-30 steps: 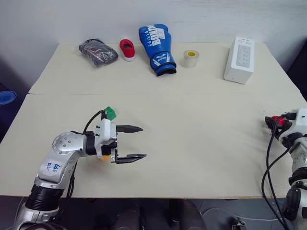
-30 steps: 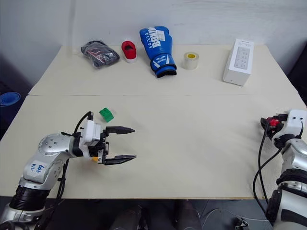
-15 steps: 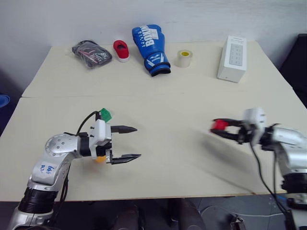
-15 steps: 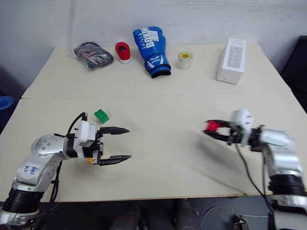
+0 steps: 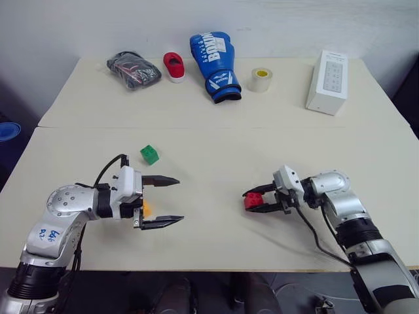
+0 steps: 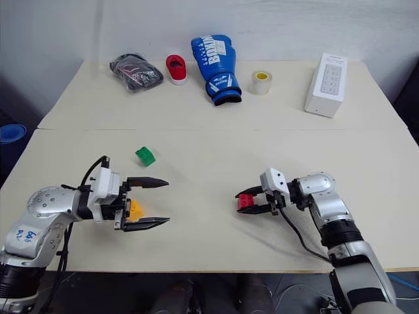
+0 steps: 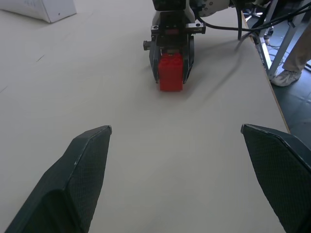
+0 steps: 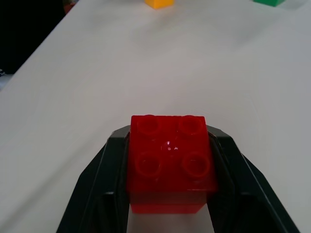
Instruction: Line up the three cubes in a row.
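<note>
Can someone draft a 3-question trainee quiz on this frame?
1. True or false: the right end effector is shut on the red cube.
2. Which cube lies beside the open left end effector, near its wrist?
A. green cube
B. yellow-orange cube
C. red cube
3. Fill in: the roll of tape sits between the blue boxing glove and the ____.

Key: 1 true; 2 B; 3 white box.

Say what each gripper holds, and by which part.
The right gripper is shut on the red cube, one finger on each of two opposite side faces, studs up. The left gripper is open and holds nothing.
</note>
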